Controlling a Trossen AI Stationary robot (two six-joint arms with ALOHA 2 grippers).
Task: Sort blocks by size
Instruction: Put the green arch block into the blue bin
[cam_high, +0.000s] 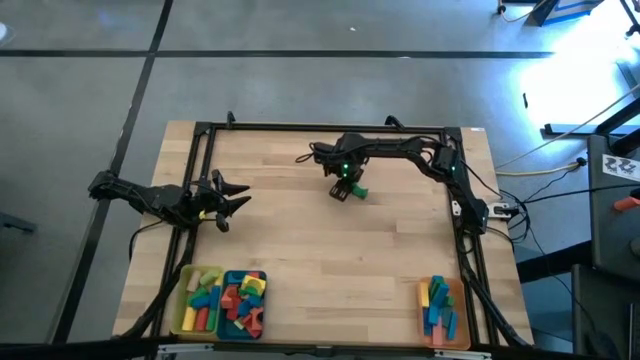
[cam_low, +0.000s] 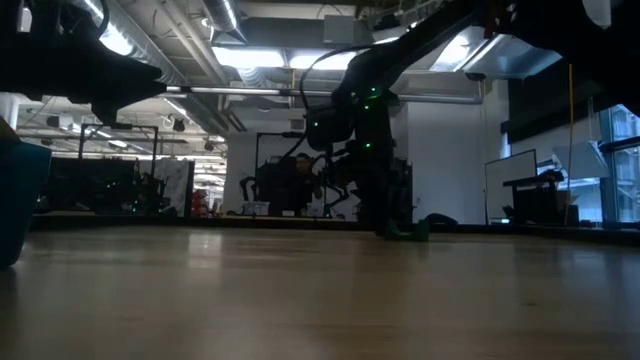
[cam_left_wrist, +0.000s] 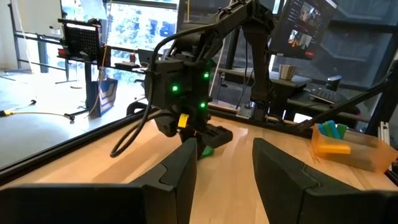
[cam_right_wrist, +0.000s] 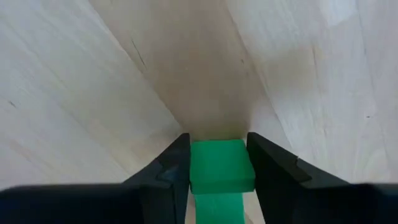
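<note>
My right gripper (cam_high: 346, 190) reaches down to the table's middle, toward the far side, and is shut on a green block (cam_right_wrist: 221, 165). The green block also shows in the high view (cam_high: 359, 192), in the low view (cam_low: 405, 232) at the table's surface, and in the left wrist view (cam_left_wrist: 207, 150). My left gripper (cam_high: 232, 201) waits open and empty at the table's left side, pointing toward the right arm; its fingers stand apart in the left wrist view (cam_left_wrist: 224, 171). Other blocks lie in trays along the near edge. My right gripper pinches the green block by two opposite sides (cam_right_wrist: 194, 167) between its two fingers, one finger on each side. The fingers come from above, pointing almost straight down toward the table. In the low view the block's lower part (cam_low: 408, 236) is at the table's surface.
A yellow tray (cam_high: 186, 300) and a teal tray (cam_high: 229, 297) with mixed blocks stand at the near left. An orange tray (cam_high: 447, 332) with several blocks stands at the near right. A black frame (cam_high: 300, 127) runs round the wooden table.
</note>
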